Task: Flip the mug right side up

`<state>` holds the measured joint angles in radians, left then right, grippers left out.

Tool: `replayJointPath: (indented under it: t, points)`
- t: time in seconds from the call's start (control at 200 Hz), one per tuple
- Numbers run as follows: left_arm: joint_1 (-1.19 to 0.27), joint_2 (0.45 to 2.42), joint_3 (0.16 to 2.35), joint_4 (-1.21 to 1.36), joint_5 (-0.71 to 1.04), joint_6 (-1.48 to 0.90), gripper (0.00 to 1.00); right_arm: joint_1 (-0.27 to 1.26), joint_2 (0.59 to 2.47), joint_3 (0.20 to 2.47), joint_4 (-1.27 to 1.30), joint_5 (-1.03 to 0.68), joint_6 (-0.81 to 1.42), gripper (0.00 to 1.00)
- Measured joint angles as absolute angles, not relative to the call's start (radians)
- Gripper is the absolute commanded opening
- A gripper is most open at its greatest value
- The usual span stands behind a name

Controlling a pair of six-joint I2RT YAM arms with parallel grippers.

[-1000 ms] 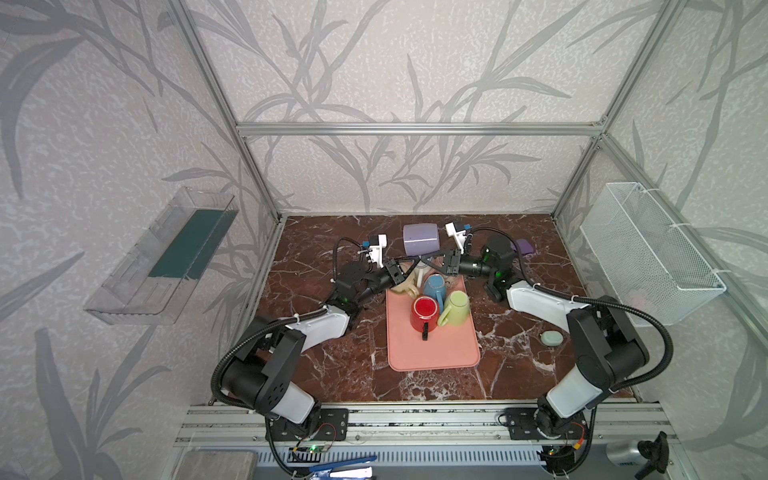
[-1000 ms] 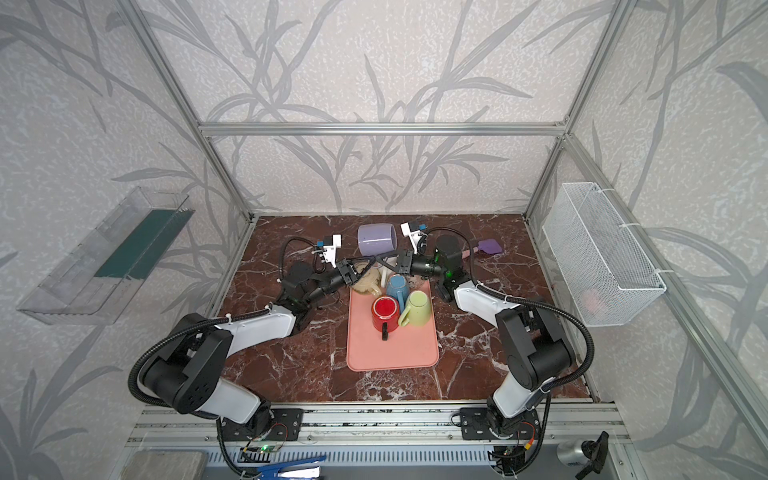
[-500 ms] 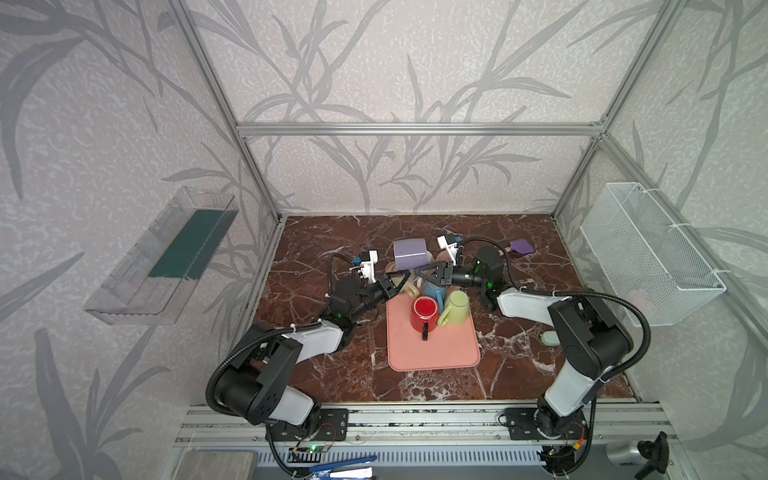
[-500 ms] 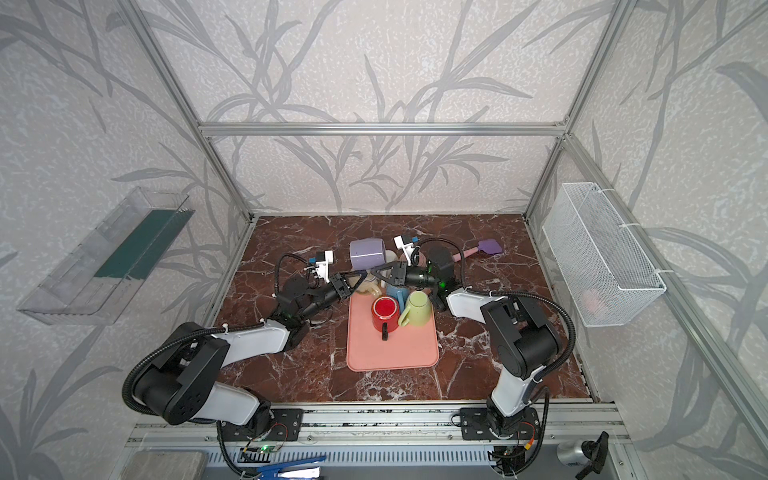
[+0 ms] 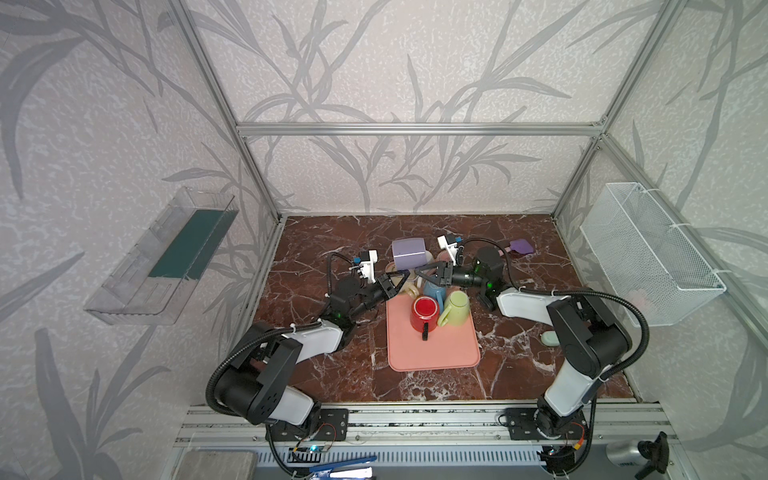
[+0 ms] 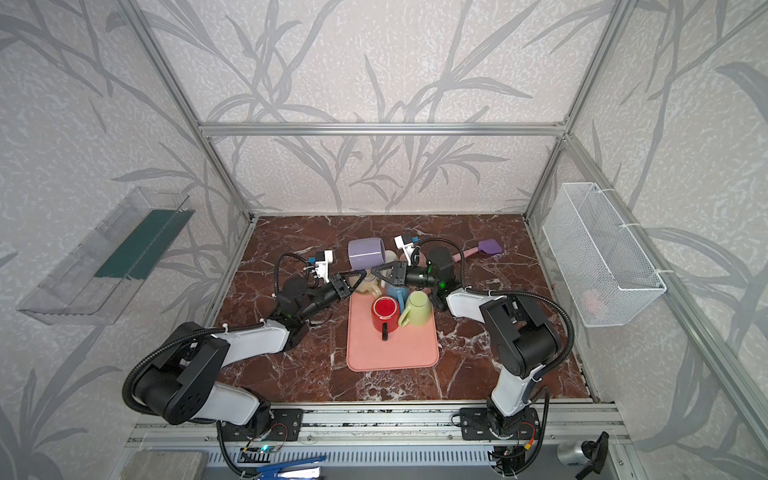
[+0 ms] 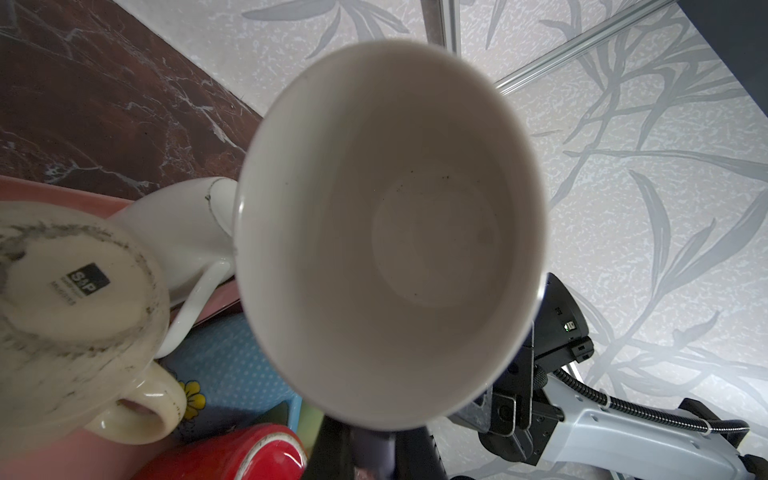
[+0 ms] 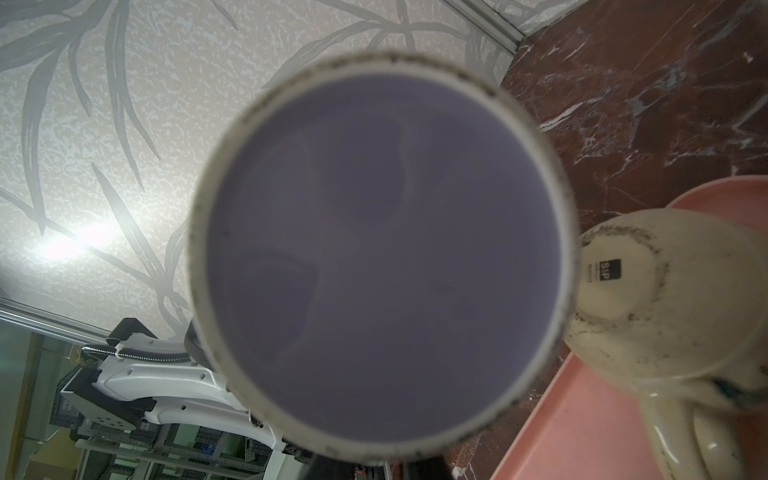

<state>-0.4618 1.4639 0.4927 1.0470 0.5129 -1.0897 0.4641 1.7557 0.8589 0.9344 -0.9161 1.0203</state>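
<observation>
The left gripper (image 5: 401,277) is clenched almost tight beneath the lavender mug (image 5: 409,254). It has hold of the mug from below, though the mug's body hides the exact spot it pinches. The right gripper (image 5: 419,272) comes in from the opposite side, nearly nose to nose with the left, with its tips tucked under the same mug. From where I stand I cannot tell whether it is gripping or only touching.

The mug hangs between the two arms, lying on its side and lifted off the table near the far end of the pink tray (image 5: 432,353). Its mouth faces the left arm, so the left wrist view looks straight into the white inside. The right wrist view is filled by its flat lavender bottom.

Just under it, a cream mug (image 5: 409,287) sits upside down at the tray's far left corner, with a small dark label on its base. A blue mug (image 5: 434,291), a red mug (image 5: 424,312) and a green mug (image 5: 456,306) standing upside down crowd together next to it on the tray's far half.

Farther out on the marble table (image 5: 324,365), a purple spatula (image 5: 519,246) lies at the back right. A wire basket (image 5: 648,249) hangs on the right wall and a clear shelf (image 5: 166,257) on the left wall.
</observation>
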Motion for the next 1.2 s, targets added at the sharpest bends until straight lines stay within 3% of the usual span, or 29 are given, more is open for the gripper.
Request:
replayJointPath:
  t: [0.2, 0.69, 0.85, 0.96, 1.2]
  points:
    - [-0.461, 1.465, 0.505, 1.024, 0.516, -1.074, 0.00, 0.469, 1.758, 0.859, 0.936, -0.916, 1.019, 0.00]
    - [-0.461, 1.481, 0.543, 1.013, 0.529, -1.067, 0.23, 0.476, 1.765, 0.859, 1.005, -0.906, 1.027, 0.00]
    - [-0.464, 1.492, 0.557, 1.003, 0.543, -1.070, 0.15, 0.484, 1.777, 0.859, 1.038, -0.906, 1.029, 0.00]
    - [-0.463, 1.492, 0.557, 1.001, 0.543, -1.073, 0.00, 0.483, 1.787, 0.859, 1.051, -0.905, 1.032, 0.00]
    - [-0.463, 1.487, 0.557, 0.980, 0.536, -1.063, 0.00, 0.483, 1.794, 0.859, 1.057, -0.905, 1.033, 0.00]
